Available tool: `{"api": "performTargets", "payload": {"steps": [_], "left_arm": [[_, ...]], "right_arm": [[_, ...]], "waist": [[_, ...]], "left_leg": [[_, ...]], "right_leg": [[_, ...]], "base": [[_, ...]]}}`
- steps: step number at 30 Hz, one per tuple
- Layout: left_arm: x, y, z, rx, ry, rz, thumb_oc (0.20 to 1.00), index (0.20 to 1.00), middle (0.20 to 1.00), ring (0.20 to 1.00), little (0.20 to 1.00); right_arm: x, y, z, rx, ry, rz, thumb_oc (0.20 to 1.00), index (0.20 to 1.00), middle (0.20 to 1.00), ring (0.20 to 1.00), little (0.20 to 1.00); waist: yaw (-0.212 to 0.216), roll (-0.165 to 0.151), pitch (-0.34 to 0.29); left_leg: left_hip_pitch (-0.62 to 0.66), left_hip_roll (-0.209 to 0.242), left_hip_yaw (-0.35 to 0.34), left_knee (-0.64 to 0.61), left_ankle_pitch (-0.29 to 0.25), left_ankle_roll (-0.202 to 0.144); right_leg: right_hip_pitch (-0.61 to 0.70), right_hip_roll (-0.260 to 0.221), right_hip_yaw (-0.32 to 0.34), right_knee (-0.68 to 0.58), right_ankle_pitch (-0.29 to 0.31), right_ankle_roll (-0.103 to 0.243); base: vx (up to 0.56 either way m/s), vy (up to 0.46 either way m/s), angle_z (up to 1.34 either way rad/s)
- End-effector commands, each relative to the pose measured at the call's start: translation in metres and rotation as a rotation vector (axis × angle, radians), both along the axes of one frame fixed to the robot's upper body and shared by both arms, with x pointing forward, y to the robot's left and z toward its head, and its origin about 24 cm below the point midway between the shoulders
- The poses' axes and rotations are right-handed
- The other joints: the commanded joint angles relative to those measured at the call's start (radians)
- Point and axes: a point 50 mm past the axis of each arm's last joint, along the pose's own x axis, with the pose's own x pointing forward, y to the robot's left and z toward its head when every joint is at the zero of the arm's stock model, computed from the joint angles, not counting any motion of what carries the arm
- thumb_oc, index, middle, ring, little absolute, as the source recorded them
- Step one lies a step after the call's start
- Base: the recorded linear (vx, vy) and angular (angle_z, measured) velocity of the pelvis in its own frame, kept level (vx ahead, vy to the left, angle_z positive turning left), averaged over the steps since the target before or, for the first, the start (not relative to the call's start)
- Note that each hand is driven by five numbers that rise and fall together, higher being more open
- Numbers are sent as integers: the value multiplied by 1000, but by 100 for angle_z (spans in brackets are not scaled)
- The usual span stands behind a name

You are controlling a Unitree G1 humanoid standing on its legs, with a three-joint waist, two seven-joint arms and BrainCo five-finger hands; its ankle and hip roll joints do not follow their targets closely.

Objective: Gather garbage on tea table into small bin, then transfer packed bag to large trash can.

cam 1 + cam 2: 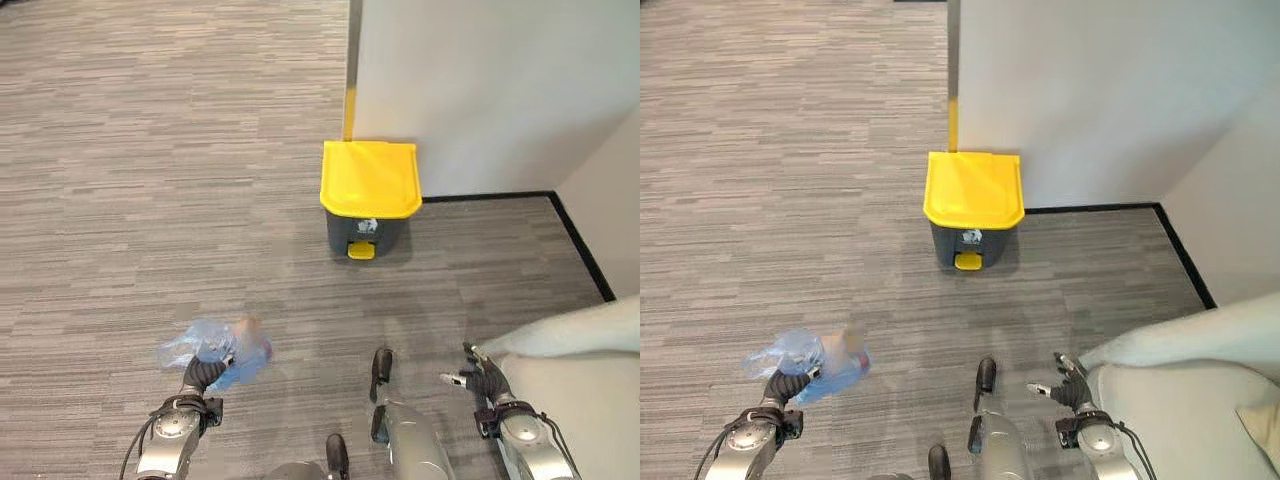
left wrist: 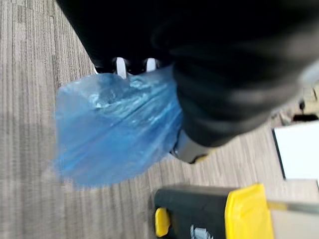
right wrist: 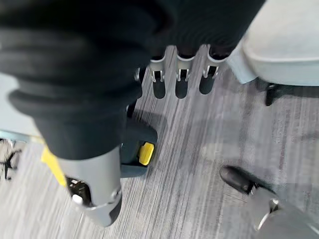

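Left eye view showed you the left robot hand (image 1: 203, 374) clenched round the gathered neck of the blue bag (image 1: 215, 352), so the load hung clear of the carpet (image 1: 150, 200) and could be carried without spilling. Ahead, well apart, stood the trash can (image 1: 368, 198) against the wall (image 1: 480, 90), its yellow lid down; the pedal (image 1: 361, 250) faced you, probably meant for opening it. Your right robot hand (image 3: 180, 79) held nothing, fingers straight and relaxed, beside the pale sofa (image 1: 580, 335), free to help if needed.
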Motion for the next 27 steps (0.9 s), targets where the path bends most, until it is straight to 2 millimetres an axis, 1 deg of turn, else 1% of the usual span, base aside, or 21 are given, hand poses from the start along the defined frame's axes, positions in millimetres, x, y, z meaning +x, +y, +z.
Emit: {"api": "performTargets", "payload": {"steps": [1, 2, 4, 5, 6, 8, 9, 10, 11, 12, 13, 14, 15, 16, 18, 20, 23, 24, 25, 27], "left_arm": [[14, 12, 31, 29, -155, -21, 200, 200, 200, 200, 200], [13, 10, 30, 25, -151, -29, 200, 200, 200, 200, 200], [12, 10, 29, 18, -151, -28, 200, 200, 200, 200, 200], [13, 9, 29, 15, -150, -24, 200, 200, 200, 200, 200], [13, 8, 28, 10, -149, -21, 200, 200, 200, 200, 200], [12, 7, 26, 1, -144, -13, 200, 200, 200, 200, 200], [10, 5, 23, -2, -131, -19, 200, 200, 200, 200, 200], [9, 4, 22, -1, -123, -24, 200, 200, 200, 200, 200], [10, 3, 21, 1, -121, -34, 200, 200, 200, 200, 200], [10, 3, 21, 1, -121, -34, 200, 200, 200, 200, 200], [10, 2, 21, 2, -120, -37, 200, 200, 200, 200, 200], [11, 1, 22, 2, -125, -45, 200, 200, 200, 200, 200], [11, 1, 22, 2, -125, -45, 200, 200, 200, 200, 200], [8, 1, 21, 4, -118, -46, 200, 200, 200, 200, 200], [4, 2, 19, 2, -107, -41, 200, 200, 200, 200, 200], [2, 3, 18, 7, -99, -38, 200, 200, 200, 200, 200], [2, 6, 19, 15, -96, -32, 200, 200, 200, 200, 200], [2, 8, 20, 20, -97, -29, 200, 200, 200, 200, 200], [3, 11, 22, 32, -101, -27, 200, 200, 200, 200, 200], [4, 14, 24, 41, -107, -19, 200, 200, 200, 200, 200]], "right_arm": [[22, -12, 24, -21, -125, -12, 1000, 1000, 1000, 1000, 1000], [21, -15, 24, -21, -125, -25, 1000, 1000, 1000, 1000, 1000], [20, -18, 25, -25, -127, -27, 1000, 1000, 1000, 1000, 1000], [20, -18, 25, -28, -127, -27, 1000, 1000, 1000, 1000, 1000], [19, -19, 24, -31, -122, -29, 1000, 1000, 1000, 1000, 1000], [19, -20, 25, -41, -119, -23, 1000, 1000, 1000, 1000, 1000], [19, -23, 26, -46, -119, -26, 1000, 1000, 1000, 1000, 1000], [19, -24, 27, -48, -125, -29, 1000, 1000, 1000, 1000, 1000], [19, -25, 29, -50, -132, -32, 1000, 1000, 1000, 1000, 1000], [19, -25, 29, -50, -132, -32, 1000, 1000, 1000, 1000, 1000], [19, -25, 29, -50, -133, -34, 1000, 1000, 1000, 1000, 1000], [18, -25, 28, -49, -132, -43, 1000, 1000, 1000, 1000, 1000], [18, -25, 28, -49, -132, -43, 1000, 1000, 1000, 1000, 1000], [15, -21, 23, -39, -113, -43, 1000, 1000, 1000, 1000, 1000], [15, -20, 21, -41, -106, -35, 1000, 1000, 1000, 1000, 1000], [14, -17, 18, -32, -90, -32, 1000, 1000, 1000, 1000, 1000], [15, -12, 16, -17, -85, -27, 1000, 1000, 1000, 1000, 1000], [17, -11, 16, -15, -87, -20, 1000, 1000, 1000, 1000, 1000], [21, -7, 18, -10, -94, 2, 1000, 1000, 1000, 1000, 1000], [25, -3, 19, -5, -104, 12, 1000, 1000, 1000, 1000, 1000]], "waist": [[-8, -8, -14], [-14, 3, -20], [-16, 6, -26], [-16, 5, -27], [-16, 3, -25], [-7, -2, -20], [0, -5, -16], [3, -10, -13], [7, -17, -5], [6, -17, -5], [10, -22, -3], [21, -22, 6], [21, -22, 6], [50, -13, 13], [56, -14, -2], [61, -25, -25], [69, -30, -34], [71, -30, -34], [72, -23, -26], [68, -17, -18]], "left_leg": [[-22, 197, 6, 169, -82, -147], [-33, 224, 13, 215, -40, -167], [-63, 257, 27, 309, 28, -184], [-77, 267, 38, 345, 61, -185], [-89, 280, 47, 371, 77, -182], [-113, 285, 69, 380, 67, -164], [-137, 284, 86, 353, 35, -152], [-165, 272, 90, 341, 10, -144], [-210, 244, 86, 311, -17, -140], [-211, 244, 85, 311, -17, -139], [-243, 229, 83, 298, -7, -139], [-304, 210, 81, 267, 38, -142], [-304, 210, 81, 267, 38, -142], [-324, 192, 92, 181, 109, -147], [-300, 178, 67, 160, 100, -135], [-257, 163, 78, 149, 73, -108], [-236, 148, 78, 139, 53, -84], [-229, 142, 74, 132, 46, -74], [-210, 133, 67, 117, 38, -52], [-196, 130, 72, 105, 33, -42]], "right_leg": [[68, -38, -1, 20, -94, 111], [89, -26, -14, 17, -107, 98], [129, -5, -28, 4, -133, 75], [146, 0, -35, 0, -146, 66], [162, 6, -34, -4, -158, 57], [196, 14, -29, -15, -179, 51], [224, 17, -22, -26, -194, 55], [237, 13, -18, -31, -200, 56], [254, 10, -2, -37, -210, 59], [254, 9, -3, -36, -210, 59], [264, 9, 5, -42, -211, 58], [293, 20, 16, -50, -219, 57], [293, 20, 16, -50, -219, 57], [357, 56, 58, -39, -255, 54], [371, 57, 73, -31, -264, 56], [391, 41, 98, -14, -277, 69], [385, 28, 121, 18, -277, 87], [373, 25, 130, 45, -275, 96], [326, 21, 151, 141, -266, 116], [276, 15, 160, 216, -245, 137]], "base": [[217, -212, 85], [253, -231, 42], [242, -201, 6], [212, -162, -9], [199, -134, -22], [230, -105, -22], [260, -73, -32], [274, -52, -40], [143, -18, -51], [117, -8, -50], [127, -8, -80], [127, -9, -71], [413, 107, -46], [413, 151, -5], [391, 170, -67], [332, 214, -85], [173, 172, 0], [156, 236, -7], [128, 217, -8], [80, 144, -9]]}}
